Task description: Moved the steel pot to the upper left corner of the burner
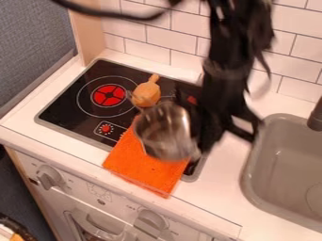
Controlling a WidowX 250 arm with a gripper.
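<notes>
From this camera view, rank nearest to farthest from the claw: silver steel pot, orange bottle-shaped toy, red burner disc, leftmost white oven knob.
1. Silver steel pot, image centre
2. Orange bottle-shaped toy, on the stove
3. Red burner disc, stove's left side
4. Leftmost white oven knob, lower left

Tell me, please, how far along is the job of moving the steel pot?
The pickup looks done: the steel pot is tilted at the arm, seemingly held above the orange cloth. The carry seems underway; reaching the upper left corner of the stove and setting down remain.
</notes>
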